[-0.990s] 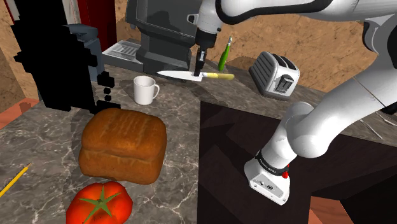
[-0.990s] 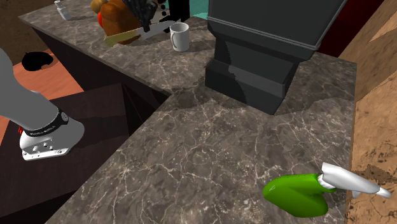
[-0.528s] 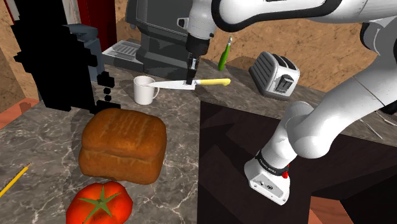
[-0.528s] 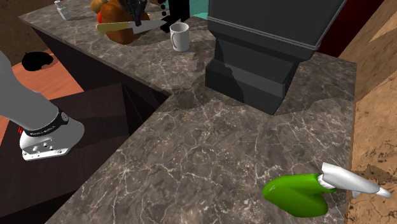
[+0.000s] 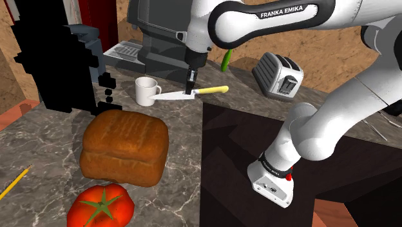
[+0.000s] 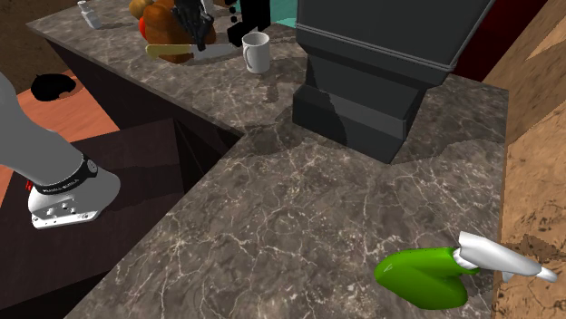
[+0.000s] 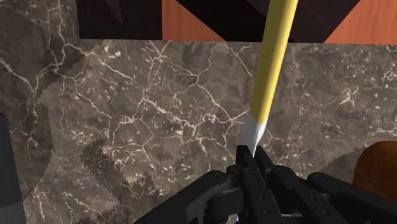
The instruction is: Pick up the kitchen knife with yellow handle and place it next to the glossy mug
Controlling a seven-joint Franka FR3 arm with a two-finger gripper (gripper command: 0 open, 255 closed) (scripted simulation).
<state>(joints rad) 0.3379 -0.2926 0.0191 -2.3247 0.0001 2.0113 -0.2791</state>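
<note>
The tool (image 5: 191, 91) is pinching the knife (image 5: 193, 92) right where the blade meets the yellow handle. In the wrist view the two black fingers (image 7: 253, 167) are pressed tight on the metal, and the handle sticks out away from them over the marbled surface (image 7: 127, 114). The knife is hanging roughly level and low over the surface. Whether it touches the marble can't be told from here.

In the shoulder view the blade points toward the white mug (image 5: 147, 91), with the tip just beside it and the yellow handle on the far side of the tool from the mug. The second exterior view shows a small gap between blade tip and mug (image 6: 256, 52), so they're near but apart.

Other stuff around: a dark coffee machine (image 5: 161, 39) sits behind the mug, and a toaster (image 5: 278, 75) is off toward the shoulder view's right. A brown bread loaf (image 5: 124, 147) sits closer to the camera than the mug, with a tomato (image 5: 101, 205) closer still. A yellow pencil (image 5: 13, 184) lies near the left edge. The arm's dark stand (image 5: 258, 135) takes up the lower right, and a green-handled utensil (image 6: 426, 276) lies on the near end of the surface in the second exterior view — well apart from the knife.
</note>
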